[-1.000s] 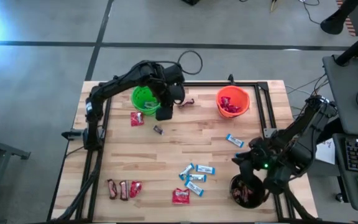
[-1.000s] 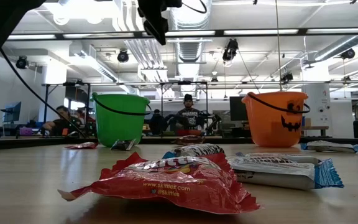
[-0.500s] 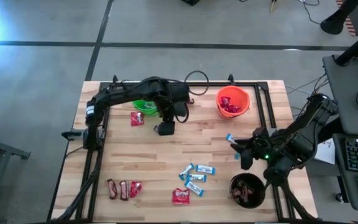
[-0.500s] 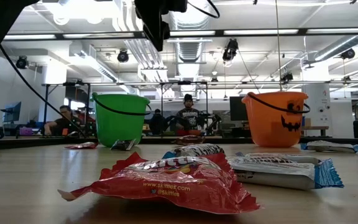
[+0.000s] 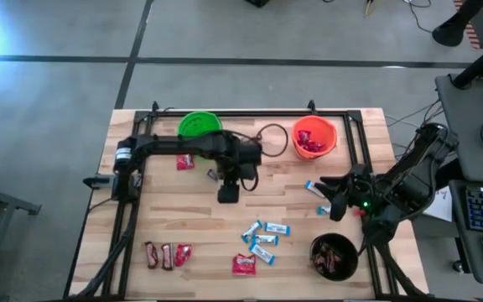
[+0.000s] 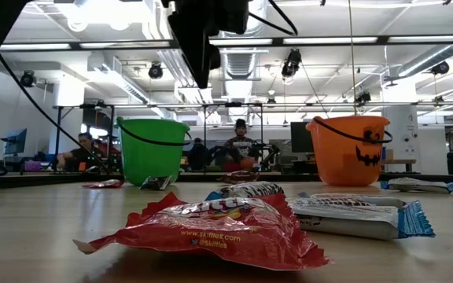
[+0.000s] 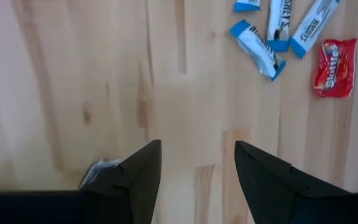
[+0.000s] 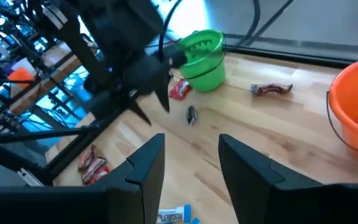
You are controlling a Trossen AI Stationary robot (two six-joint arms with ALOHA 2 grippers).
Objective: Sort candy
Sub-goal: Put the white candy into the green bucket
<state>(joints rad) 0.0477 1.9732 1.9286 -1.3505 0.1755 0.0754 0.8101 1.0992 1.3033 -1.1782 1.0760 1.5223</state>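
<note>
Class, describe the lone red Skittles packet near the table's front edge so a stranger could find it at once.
Start at the black bucket in the table's front right corner and look left along the front edge. Just past the cluster of blue-and-white bars lies the red Skittles packet, the only red one beside them.

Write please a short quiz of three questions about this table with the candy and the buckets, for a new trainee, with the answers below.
1. True or false: the left gripper is holding a candy.
2. Which bucket already has red packets inside? A) the green bucket B) the orange bucket C) neither
3. Fill in: the cluster of light-blue-and-white bars lies on the table between the red packet at the front edge and the ____ gripper.

Key
1. False: its fingers stand open over bare wood, with nothing between them.
2. B
3. left

The right gripper is also open, above two blue-and-white bars near the table's right side.
</note>
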